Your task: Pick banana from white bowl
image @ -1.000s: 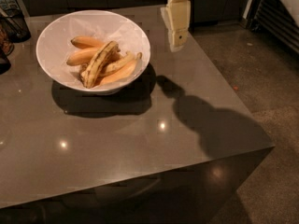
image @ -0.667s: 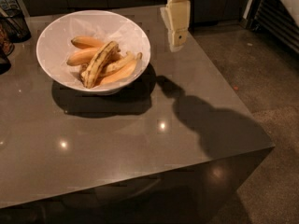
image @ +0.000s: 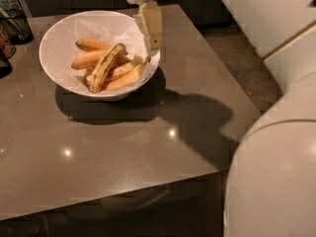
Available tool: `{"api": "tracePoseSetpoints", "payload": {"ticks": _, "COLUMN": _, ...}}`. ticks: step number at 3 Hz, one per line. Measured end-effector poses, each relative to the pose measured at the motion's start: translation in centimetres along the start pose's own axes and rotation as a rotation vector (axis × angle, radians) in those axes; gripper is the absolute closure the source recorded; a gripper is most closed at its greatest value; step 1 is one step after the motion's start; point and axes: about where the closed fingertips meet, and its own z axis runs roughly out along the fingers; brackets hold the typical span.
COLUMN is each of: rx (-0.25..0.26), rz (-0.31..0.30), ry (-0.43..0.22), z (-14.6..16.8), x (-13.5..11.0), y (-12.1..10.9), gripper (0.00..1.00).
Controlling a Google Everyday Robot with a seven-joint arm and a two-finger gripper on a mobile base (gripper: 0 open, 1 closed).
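Camera view: cream gripper (image: pixel 153 48), opening indeterminate, hangs above right rim of wide white bowl (image: pixel 58 46) holding dark-streaked dull-yellow banana (image: pixel 105 67).

Gripper (image: pixel 153 47), earlier hanging to the right of the bowl (image: pixel 59 41) and apart from it, now stands over the bowl's right rim. Its shadow (image: pixel 197 125) on the table (image: pixel 98 157) has shifted left with it. A white robot body (image: pixel 276 181) has entered at the near right, and the table sits unchanged in view.
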Motion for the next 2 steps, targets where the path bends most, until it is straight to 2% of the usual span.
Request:
{"api": "tracePoseSetpoints", "payload": {"ticks": 1, "rx": 0.028, "rz": 0.010, "ry": -0.004, "z": 0.1, "x": 0.1, "y": -0.6, "gripper": 0.00}}
{"api": "tracePoseSetpoints", "payload": {"ticks": 2, "rx": 0.045, "rz": 0.048, "ry": -0.008, "z": 1.1, "x": 0.3, "y": -1.5, "gripper": 0.00}}
